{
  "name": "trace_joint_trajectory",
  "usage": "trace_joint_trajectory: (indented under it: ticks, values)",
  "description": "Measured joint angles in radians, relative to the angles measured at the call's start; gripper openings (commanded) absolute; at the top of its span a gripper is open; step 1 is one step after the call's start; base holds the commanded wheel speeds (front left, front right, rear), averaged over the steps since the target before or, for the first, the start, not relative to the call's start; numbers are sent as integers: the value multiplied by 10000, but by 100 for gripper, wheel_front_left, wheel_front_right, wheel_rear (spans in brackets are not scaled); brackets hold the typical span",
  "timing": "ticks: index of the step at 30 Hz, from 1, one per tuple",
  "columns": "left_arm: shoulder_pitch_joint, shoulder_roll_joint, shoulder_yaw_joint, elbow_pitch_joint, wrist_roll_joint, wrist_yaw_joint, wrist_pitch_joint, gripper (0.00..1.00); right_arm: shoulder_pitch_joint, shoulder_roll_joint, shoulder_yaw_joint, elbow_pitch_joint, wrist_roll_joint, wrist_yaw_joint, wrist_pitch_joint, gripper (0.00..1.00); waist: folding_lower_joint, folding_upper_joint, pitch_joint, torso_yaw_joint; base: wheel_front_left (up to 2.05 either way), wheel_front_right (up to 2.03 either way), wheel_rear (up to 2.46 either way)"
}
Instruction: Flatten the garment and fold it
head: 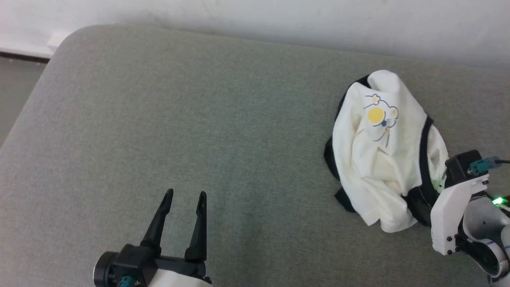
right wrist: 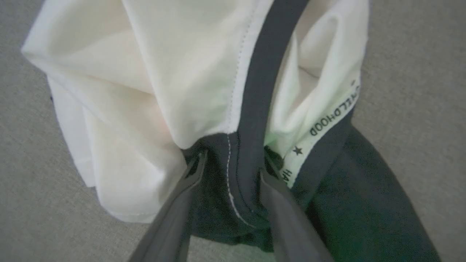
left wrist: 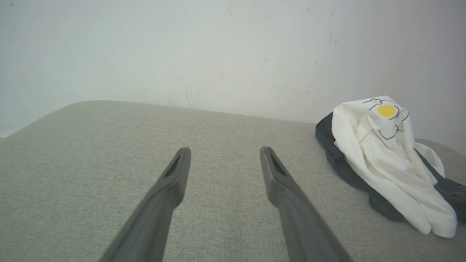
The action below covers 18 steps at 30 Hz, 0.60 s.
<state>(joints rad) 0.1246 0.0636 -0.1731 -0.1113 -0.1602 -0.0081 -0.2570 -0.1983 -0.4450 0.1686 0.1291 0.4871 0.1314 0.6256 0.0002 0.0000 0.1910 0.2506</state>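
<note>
The garment (head: pixel 382 159) lies crumpled in a heap at the right of the grey cushion, white body up, with a yellow-and-blue print and black edges. In the left wrist view the garment (left wrist: pixel 382 156) sits far to the right. My right gripper (right wrist: pixel 231 165) is at the heap's near edge, its fingers apart with a fold of black fabric and seam between them; a white band with dark lettering (right wrist: pixel 327 120) runs beside it. In the head view the right wrist (head: pixel 454 203) shows and its fingers are buried in cloth. My left gripper (head: pixel 186 193) (left wrist: pixel 224 149) hovers open over bare cushion, well left of the garment.
The grey cushion (head: pixel 199 119) has a rounded far-left corner with floor (head: pixel 16 87) beyond it. A white wall (head: pixel 279 16) runs along the back edge. Bare cushion spreads across the left and middle.
</note>
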Motion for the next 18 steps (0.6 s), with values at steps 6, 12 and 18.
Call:
trace_joint_trajectory:
  ticks: [6, 12, 18]
  values:
    - [-45, -35, 61, 10, 0, 10, 0, 100, -419, -102, 174, -12, 67, 0, -324, 0, 1, 0, 298, 129, 0, 0, 0]
    - [-49, -56, 134, 81, 4, 2, 0, 100, -1083, -104, -897, -872, 242, 0, -782, 0, -1, 0, 188, -251, 0, 0, 0]
    - [-23, -71, 134, 169, 2, -2, 0, 100, -125, -334, -3605, -1528, 153, 0, -681, 0, -3, 0, -291, -851, 0, 0, 0]
